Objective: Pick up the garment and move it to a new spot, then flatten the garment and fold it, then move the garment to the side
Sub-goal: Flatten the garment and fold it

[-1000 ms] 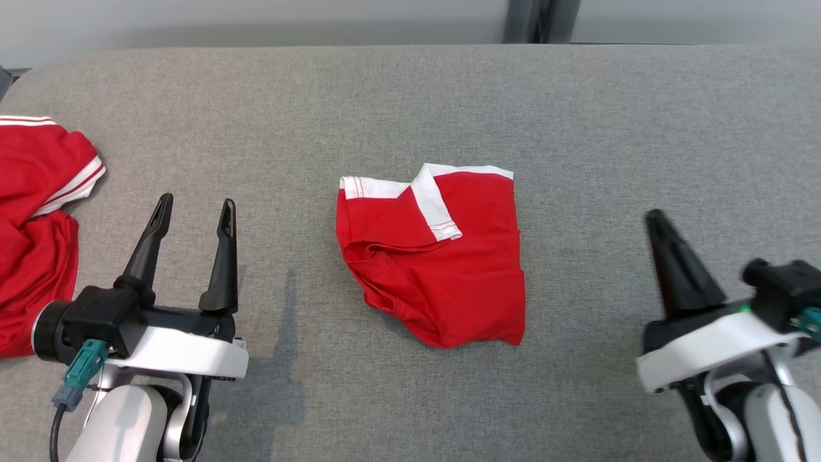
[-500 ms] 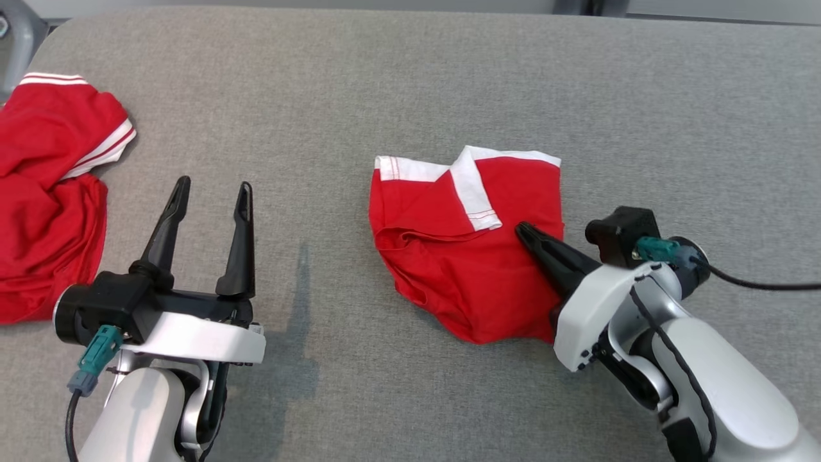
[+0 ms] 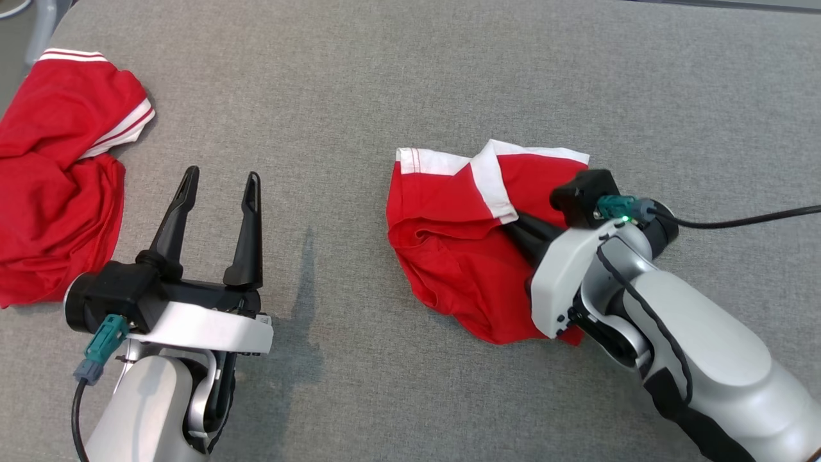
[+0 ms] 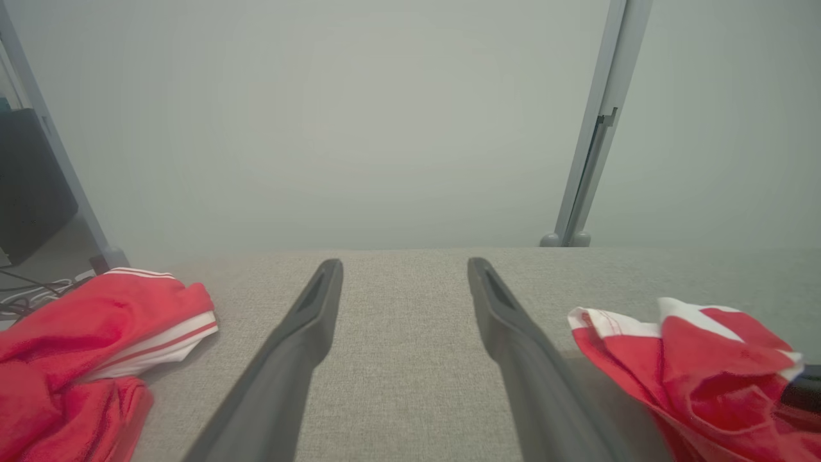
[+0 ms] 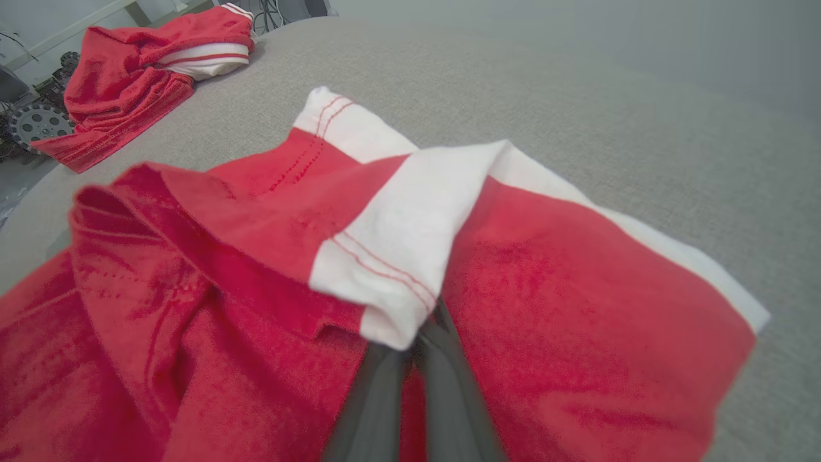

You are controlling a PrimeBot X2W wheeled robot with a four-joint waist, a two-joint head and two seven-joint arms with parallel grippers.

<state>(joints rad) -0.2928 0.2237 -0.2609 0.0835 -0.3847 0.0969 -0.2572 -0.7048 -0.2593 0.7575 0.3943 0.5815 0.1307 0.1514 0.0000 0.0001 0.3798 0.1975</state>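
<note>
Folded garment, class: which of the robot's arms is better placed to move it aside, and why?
Right. The right gripper, shut, pokes under the white band of the folded garment; the left gripper, open, stands apart from it.

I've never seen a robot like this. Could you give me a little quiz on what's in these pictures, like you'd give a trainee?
1. How many red garments lie on the grey table?
2. True or false: the left gripper is closed on cloth.
3. Where are the fingertips of the right gripper?
A) resting on bare table
B) tucked under the white band of the folded garment
C) up in the air, clear of everything

Key
1. Two: the folded garment in the middle and a crumpled garment off to the robot's left.
2. False: it is open and holds nothing.
3. B
</note>
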